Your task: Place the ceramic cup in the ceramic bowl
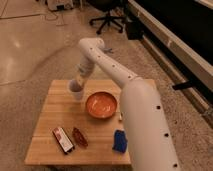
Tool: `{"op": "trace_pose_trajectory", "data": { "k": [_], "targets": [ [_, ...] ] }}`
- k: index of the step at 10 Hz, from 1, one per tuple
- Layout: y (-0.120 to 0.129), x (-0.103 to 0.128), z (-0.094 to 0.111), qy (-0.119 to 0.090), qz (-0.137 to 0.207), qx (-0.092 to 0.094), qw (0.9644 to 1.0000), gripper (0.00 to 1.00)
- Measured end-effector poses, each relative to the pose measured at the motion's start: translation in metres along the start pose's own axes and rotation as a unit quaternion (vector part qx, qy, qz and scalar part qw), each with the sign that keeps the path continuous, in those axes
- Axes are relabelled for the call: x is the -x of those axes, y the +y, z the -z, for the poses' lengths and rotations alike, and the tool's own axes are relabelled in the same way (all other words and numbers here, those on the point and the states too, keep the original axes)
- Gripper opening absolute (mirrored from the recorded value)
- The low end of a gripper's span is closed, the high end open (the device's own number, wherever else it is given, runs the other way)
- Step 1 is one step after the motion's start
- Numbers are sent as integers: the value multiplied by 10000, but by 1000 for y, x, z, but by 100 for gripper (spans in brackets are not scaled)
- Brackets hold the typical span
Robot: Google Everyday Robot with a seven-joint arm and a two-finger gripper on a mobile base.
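The ceramic cup (77, 93), a small pale tumbler, is at the table's back left, just left of the ceramic bowl (101, 104). My gripper (76, 86) comes down onto the cup's rim from above and is shut on it. The bowl is wide and round, glossy orange-red inside, and sits near the middle of the wooden table (50, 117). My white arm rises from the lower right, bends high over the table and drops to the cup. I cannot tell whether the cup's base touches the table.
On the table's front left lie a red and white packet (63, 139) and a small dark red boat-shaped object (79, 137). A blue item (119, 141) lies by the arm's base. An office chair (107, 17) stands on the floor behind.
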Motion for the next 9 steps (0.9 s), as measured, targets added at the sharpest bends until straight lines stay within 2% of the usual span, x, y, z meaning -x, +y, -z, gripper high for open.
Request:
{"op": "trace_pose_trajectory", "data": {
  "k": [2, 5, 7, 9],
  "targets": [
    [-17, -23, 23, -91, -194, -2, 9998, 0],
    [-18, -62, 35, -38, -343, 142, 9993, 0],
    [-14, -88, 26, 149, -392, 248, 9988, 2],
    [-7, -111, 2, 422, -376, 359, 9978, 19]
  ]
}}
